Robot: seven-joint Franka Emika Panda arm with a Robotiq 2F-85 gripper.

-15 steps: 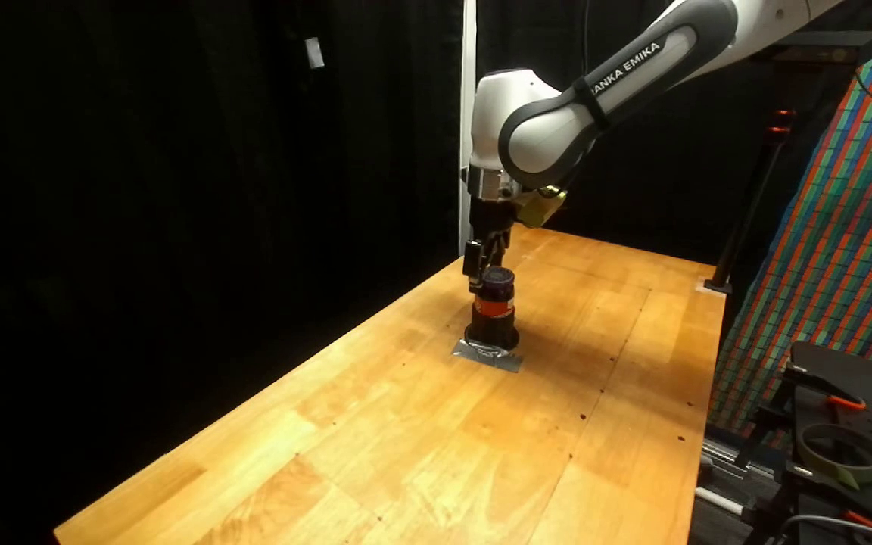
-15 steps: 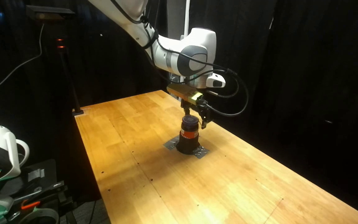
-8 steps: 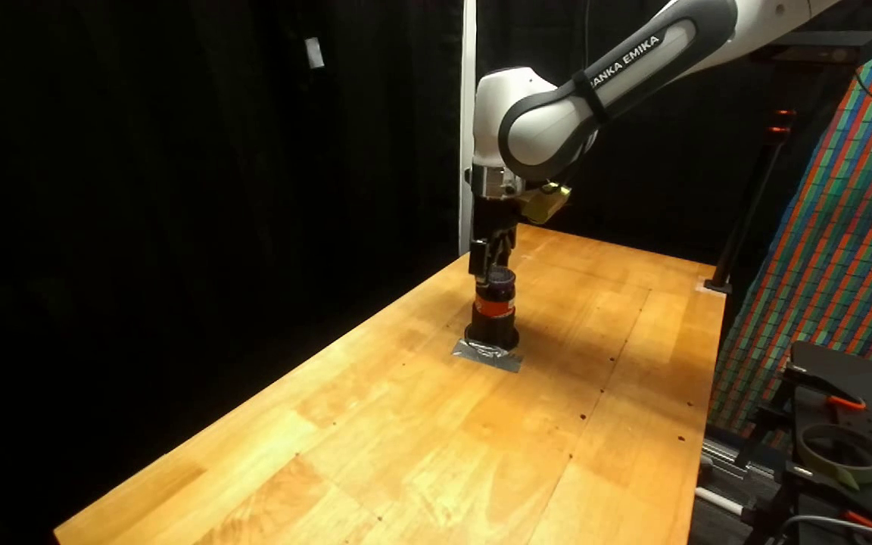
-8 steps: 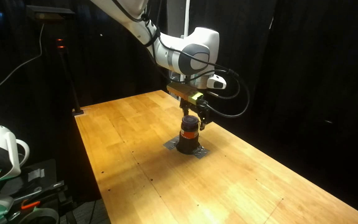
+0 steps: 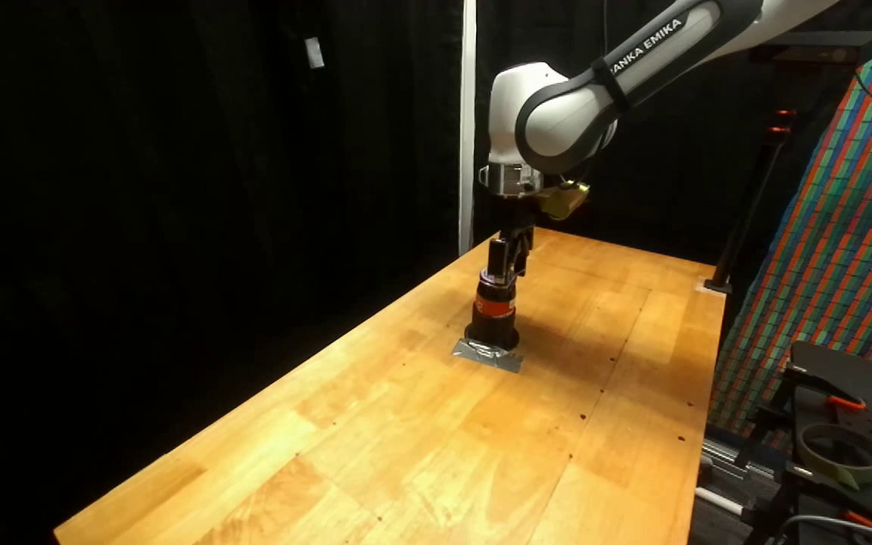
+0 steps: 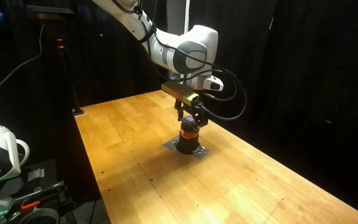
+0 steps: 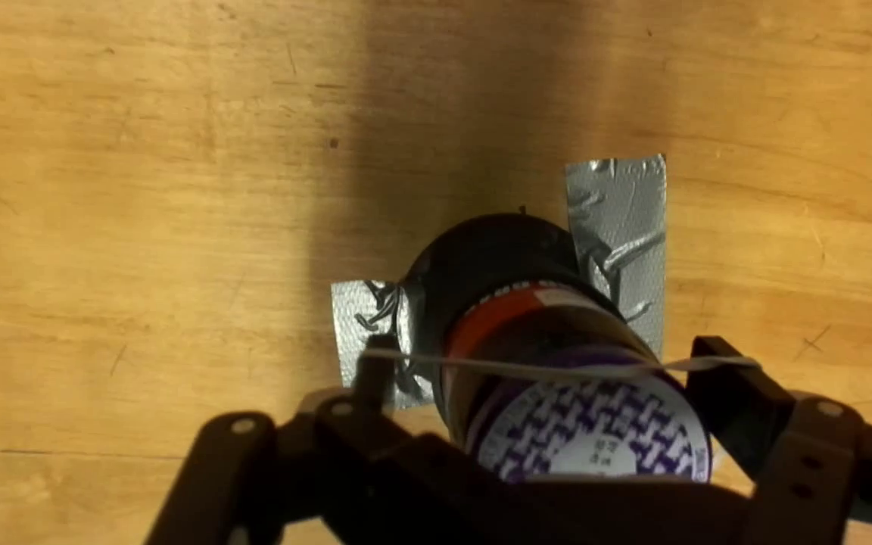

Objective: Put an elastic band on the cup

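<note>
While the arm (image 5: 572, 125) reaches in from the right, the gripper (image 5: 506, 275) in an exterior view points down at the top of the cup (image 5: 494, 312), close enough that I can't tell whether they touch. Cup's standing upright on the wooden table (image 5: 421, 454), orange-red stripe (image 5: 490, 308) showing, with grey tape (image 5: 487, 357) at its base.

In an exterior view you get the arm over on the left, a gold box (image 6: 179, 92) mounted above the gripper, and the fingers (image 6: 203, 119) standing apart with the cup's lid (image 6: 188, 118) between them from that angle. Tape shows left and right of the base there.

Wrist view's the good one: fingers spread well apart, one left, one right, and a thin pale elastic band (image 7: 549, 371) stretched between the two tips. It crosses in front of the cup, right beside the purple-and-white patterned lid. Can't tell if it actually goes around the cup, though.
</note>
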